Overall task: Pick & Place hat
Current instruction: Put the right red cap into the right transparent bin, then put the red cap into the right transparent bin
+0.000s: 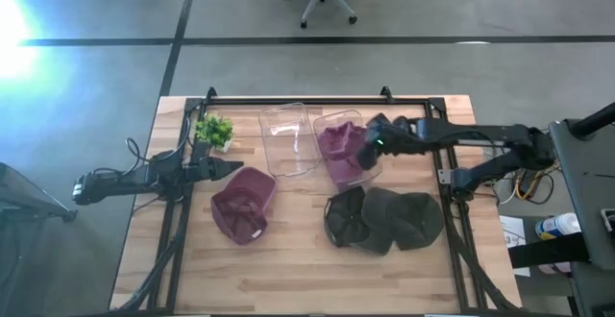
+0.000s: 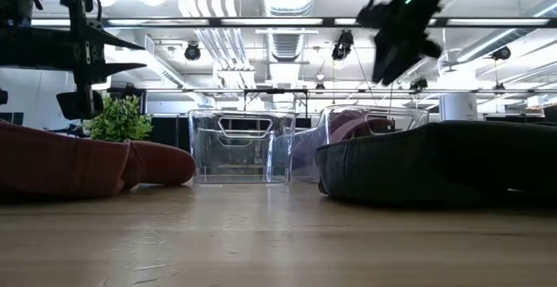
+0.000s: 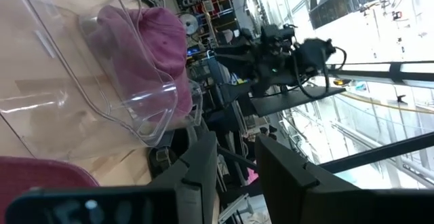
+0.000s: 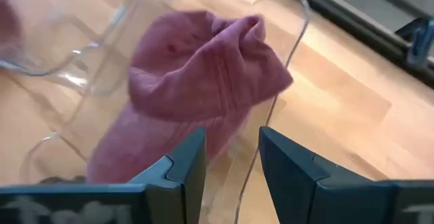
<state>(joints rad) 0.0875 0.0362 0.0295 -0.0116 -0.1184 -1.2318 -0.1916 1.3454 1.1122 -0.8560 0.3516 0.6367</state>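
One maroon hat (image 1: 336,142) (image 4: 196,75) lies crumpled inside the right clear bin (image 1: 357,175). A second maroon hat (image 1: 242,205) (image 2: 78,165) rests on the table, left of centre. My right gripper (image 1: 368,152) (image 4: 232,153) hangs open above the right bin's near-right part, well clear of the hat, as the low view (image 2: 387,61) shows. My left gripper (image 1: 233,167) (image 3: 237,156) is open and raised, just left of and beyond the hat on the table.
An empty clear bin (image 1: 288,139) (image 2: 239,148) stands left of the filled one. Dark hats (image 1: 384,219) (image 2: 444,161) are heaped on the table's near right. A small green plant (image 1: 213,130) sits at the far left. Bare wood runs along the near edge.
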